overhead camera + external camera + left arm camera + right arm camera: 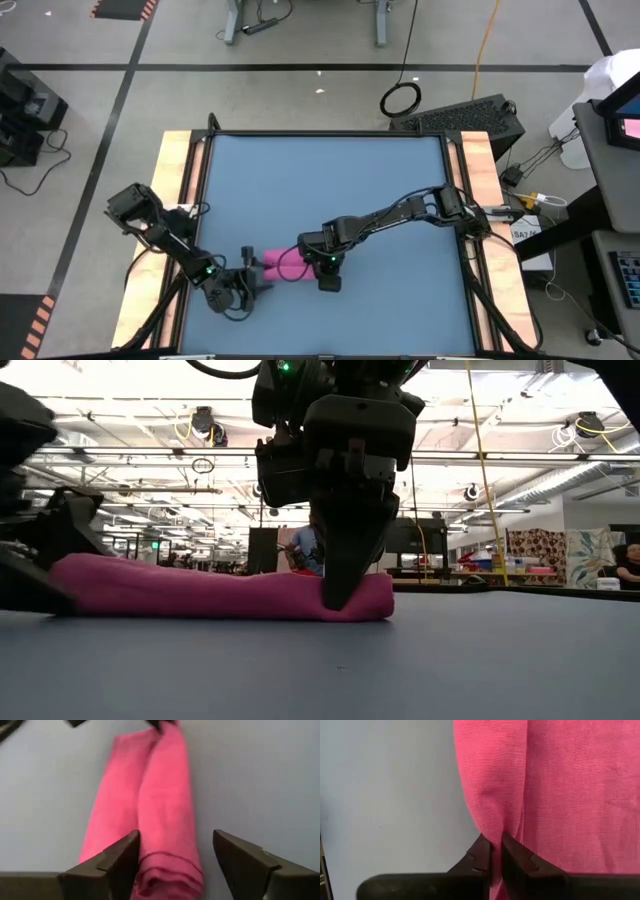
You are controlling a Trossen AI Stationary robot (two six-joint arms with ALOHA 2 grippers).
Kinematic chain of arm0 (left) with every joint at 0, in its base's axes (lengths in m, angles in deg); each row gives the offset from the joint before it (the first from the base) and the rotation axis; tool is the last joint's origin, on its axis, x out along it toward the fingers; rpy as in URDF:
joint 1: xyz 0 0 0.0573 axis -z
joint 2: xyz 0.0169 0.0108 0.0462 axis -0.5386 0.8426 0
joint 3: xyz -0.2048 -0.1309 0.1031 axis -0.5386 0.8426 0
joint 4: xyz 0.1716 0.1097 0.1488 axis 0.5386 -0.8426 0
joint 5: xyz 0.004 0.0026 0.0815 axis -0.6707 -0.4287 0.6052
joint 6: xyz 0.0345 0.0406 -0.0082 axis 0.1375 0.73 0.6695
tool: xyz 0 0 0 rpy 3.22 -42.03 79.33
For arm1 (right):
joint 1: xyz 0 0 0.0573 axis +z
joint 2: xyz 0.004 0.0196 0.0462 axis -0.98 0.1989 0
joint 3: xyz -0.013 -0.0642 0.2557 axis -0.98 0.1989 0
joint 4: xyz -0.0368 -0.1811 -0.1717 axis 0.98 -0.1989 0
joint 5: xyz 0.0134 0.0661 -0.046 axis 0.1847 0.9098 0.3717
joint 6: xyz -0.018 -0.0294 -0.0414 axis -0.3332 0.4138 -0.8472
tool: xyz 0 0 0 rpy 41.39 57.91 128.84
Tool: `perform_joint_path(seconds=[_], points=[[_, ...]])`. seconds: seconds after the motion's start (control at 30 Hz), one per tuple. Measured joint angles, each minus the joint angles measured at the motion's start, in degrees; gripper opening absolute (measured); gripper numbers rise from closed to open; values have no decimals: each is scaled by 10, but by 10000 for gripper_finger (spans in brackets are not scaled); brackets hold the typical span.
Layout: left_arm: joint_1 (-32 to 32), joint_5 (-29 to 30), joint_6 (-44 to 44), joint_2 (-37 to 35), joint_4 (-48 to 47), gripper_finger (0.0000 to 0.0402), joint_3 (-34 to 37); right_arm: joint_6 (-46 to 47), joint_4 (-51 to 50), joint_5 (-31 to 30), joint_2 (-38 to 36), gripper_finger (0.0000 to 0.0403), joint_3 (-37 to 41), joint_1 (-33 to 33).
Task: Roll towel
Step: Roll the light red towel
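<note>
The magenta-pink towel (280,265) lies rolled up as a long low roll on the blue tabletop (320,190), near the front edge; in the low view (200,590) it rests on the table along its whole length. My right gripper (325,272) stands over the roll's right end, fingers pointing down and shut on the cloth (492,845). My left gripper (250,265) is open at the roll's left end. In the left wrist view its fingers (175,837) stand on either side of the roll (165,820). No white tag shows. My right gripper pinches a small ridge of cloth (492,827) between its two fingers, at the roll's right end (355,595). The fingers come from above, pointing down. The towel lies on the table and is not lifted. My left gripper's one finger (122,857) lies close against the cloth; whether it touches, I cannot tell.
Wooden rails (180,200) run along the table's left and right sides. Free blue tabletop lies behind the towel toward the far edge. A black computer case (470,115) stands beyond the far right corner. A person (305,545) shows far off in the room.
</note>
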Motion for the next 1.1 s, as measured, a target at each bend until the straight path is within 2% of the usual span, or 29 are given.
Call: perform_joint_path(seconds=[0.1,0.23,0.37,0.67,0.93,1.1], points=[[24,6,6,0,8,284,0,0,0,0,0,20,0,0],[50,69,36,0,11,319,-4,-2,2,0,0,20,0,0],[63,86,99,0,12,327,-18,-2,5,0,0,20,0,0],[35,65,115,33,16,270,-23,1,8,-1,0,20,0,0],[4,8,42,43,-16,220,-24,1,8,-3,0,20,0,4],[-2,3,2,44,-49,180,-25,3,9,-15,0,20,0,10]])
